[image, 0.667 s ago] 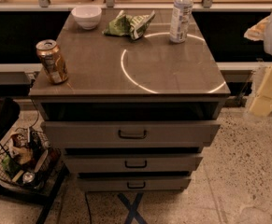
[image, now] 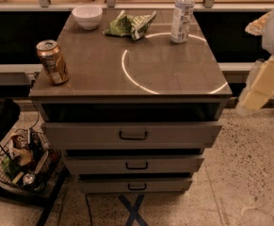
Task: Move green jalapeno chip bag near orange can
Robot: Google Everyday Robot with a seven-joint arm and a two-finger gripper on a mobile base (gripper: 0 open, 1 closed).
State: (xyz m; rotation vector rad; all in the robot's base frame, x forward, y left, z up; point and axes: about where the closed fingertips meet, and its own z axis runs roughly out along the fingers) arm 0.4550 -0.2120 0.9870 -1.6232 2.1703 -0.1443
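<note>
1. From the camera view, the pale yellow-and-white gripper (image: 258,89) hung beyond the right edge of the grey-brown cabinet top (image: 174,74). I could not tell whether it was open or closed.
2. The wrinkly light-green foil chip bag (image: 129,25) lay at the back of the top, well apart from the gripper, between a round white bowl (image: 87,16) and a clear plastic bottle (image: 182,14).
3. The orange-gold metal can (image: 52,61) stood upright near the front left corner, well apart from the bag.
4. A black wire basket (image: 14,173) on the floor to the left held mixed clutter.
</note>
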